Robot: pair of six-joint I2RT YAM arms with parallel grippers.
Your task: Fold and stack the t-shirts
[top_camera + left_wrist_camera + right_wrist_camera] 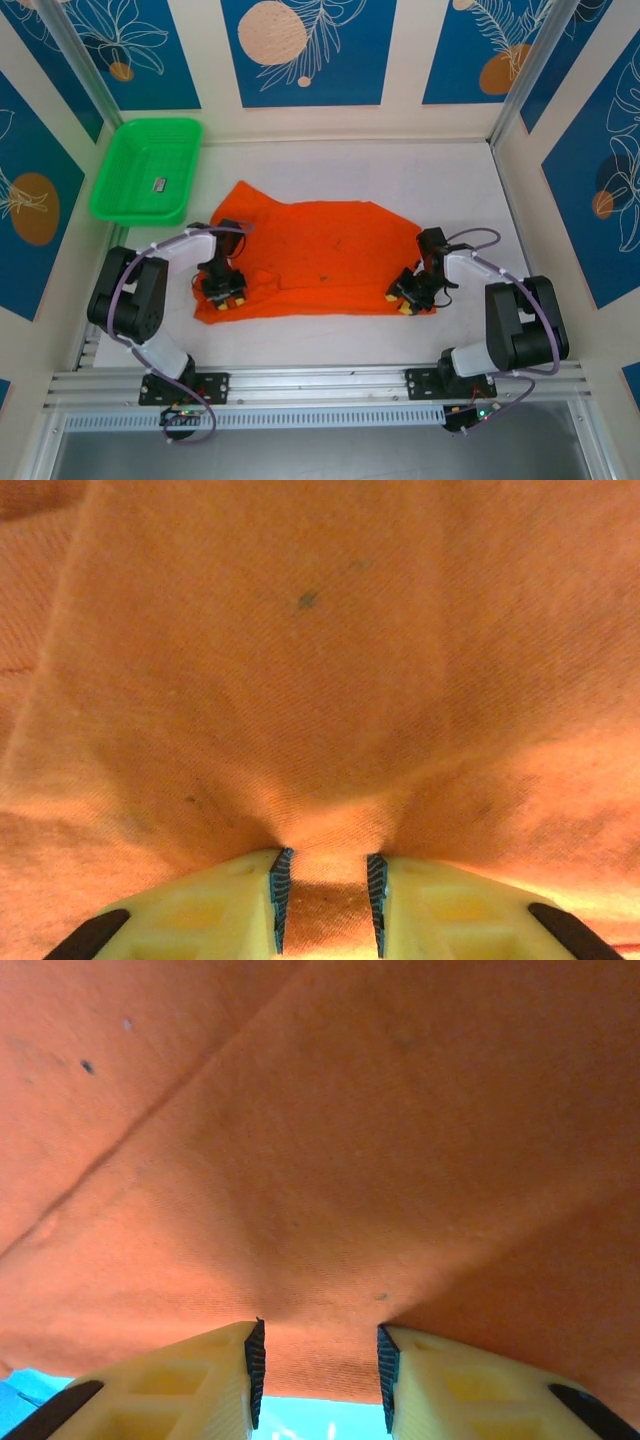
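Lying flat on the white table (330, 165), the orange t-shirt (320, 250) sits right of the green tray (108, 188) and nearer the arms, spread wide with its long side running left to right.

- Far-left corner of the shirt points up toward the tray's near right corner; close, apart from it.
- Near hem is rumpled on the side under the tray and lies smoother further right.
- Left gripper (222, 295) is down on the near corner of the shirt, below the tray. Wrist view: cloth puckers in toward the jaws and no fold is nipped between the ribbed pads (282, 900) yet, jaws partly open over it.
- Right gripper (405, 298) is at the opposite near corner, far right of the tray. Wrist view: the hem edge runs across the gap between its pads (256, 1370), jaws partly apart; cloth lies smooth there, and I cannot tell whether they bite.
- Small dark object (160, 184) rests on the tray floor; too small to identify.
- Open room: bare table beyond the shirt's far edge, right of the tray; bare strip between near hem and the metal rail (320, 380).
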